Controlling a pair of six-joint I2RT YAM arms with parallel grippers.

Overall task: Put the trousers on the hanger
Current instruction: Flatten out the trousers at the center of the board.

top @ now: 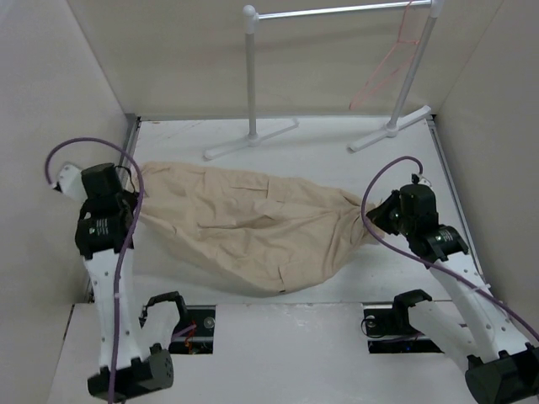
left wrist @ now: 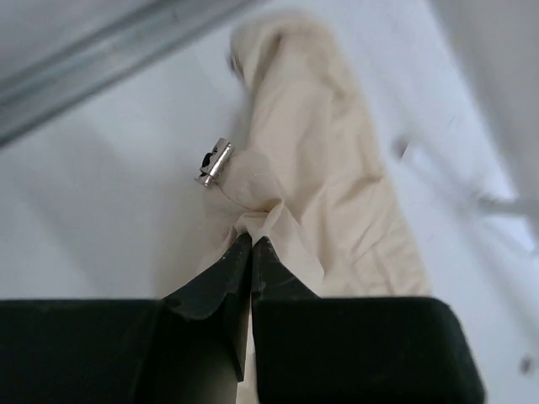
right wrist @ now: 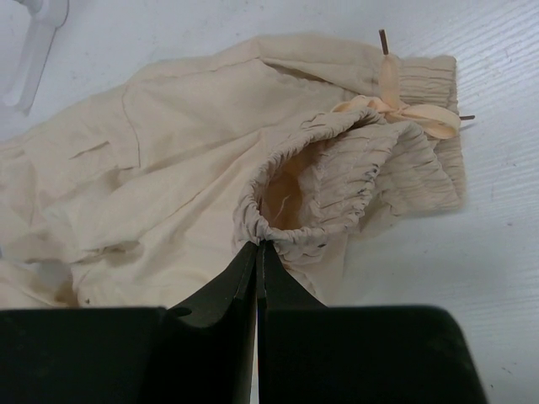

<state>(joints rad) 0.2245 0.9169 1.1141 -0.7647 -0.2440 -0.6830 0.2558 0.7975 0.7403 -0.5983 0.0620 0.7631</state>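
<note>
The beige trousers (top: 248,227) lie spread across the table between the two arms. My left gripper (top: 135,202) is shut on the cloth at their left end; the left wrist view shows the fingertips (left wrist: 252,241) pinching a fold of the trousers (left wrist: 312,177), beside a small metal clasp (left wrist: 215,162). My right gripper (top: 370,217) is shut on their right end; the right wrist view shows it (right wrist: 258,246) gripping the gathered elastic waistband (right wrist: 337,172) with its drawstring bow (right wrist: 396,105). The thin pink hanger (top: 389,66) hangs from the rack's bar at the back right.
A white tubular garment rack (top: 251,76) with a silver bar (top: 337,10) stands at the back, its feet (top: 248,139) on the table. White walls close in the left, right and back. A rack foot (right wrist: 34,46) shows at the right wrist view's top left.
</note>
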